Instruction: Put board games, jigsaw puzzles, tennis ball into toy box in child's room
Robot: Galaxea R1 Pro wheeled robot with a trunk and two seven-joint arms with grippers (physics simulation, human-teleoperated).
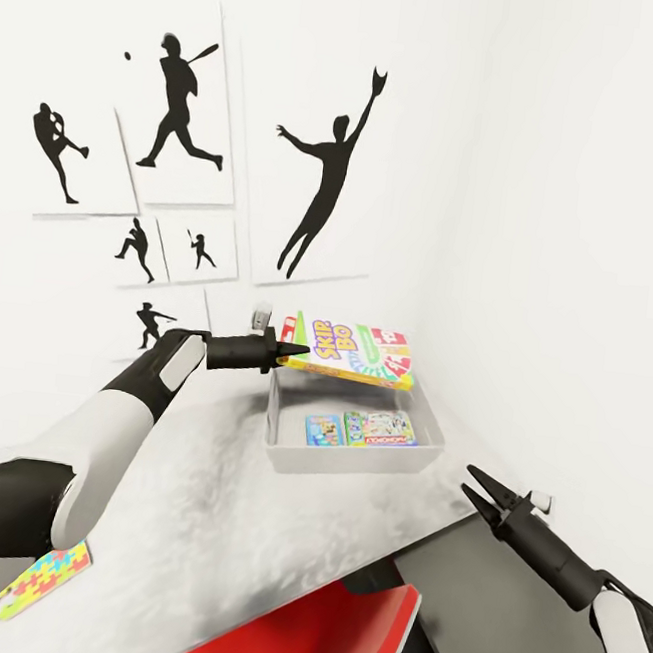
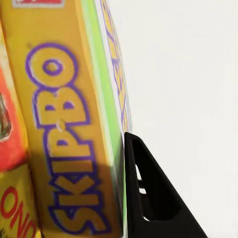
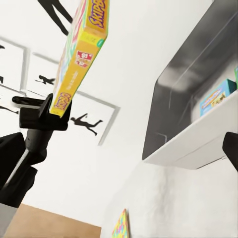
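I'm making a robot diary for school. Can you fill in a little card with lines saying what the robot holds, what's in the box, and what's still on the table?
Left pincer: shut on the SKIP BO game, held over the toy box
Right pincer: open, holding nothing, off to the side of the toy box
Inside the toy box: small blue game and another colourful box, lying flat
On the table: one jigsaw puzzle near the front edge
On the wall: black baseball-player pictures

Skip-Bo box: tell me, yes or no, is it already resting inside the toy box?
No. The Skip-Bo box hangs above the toy box, pinched at one end by the left gripper.
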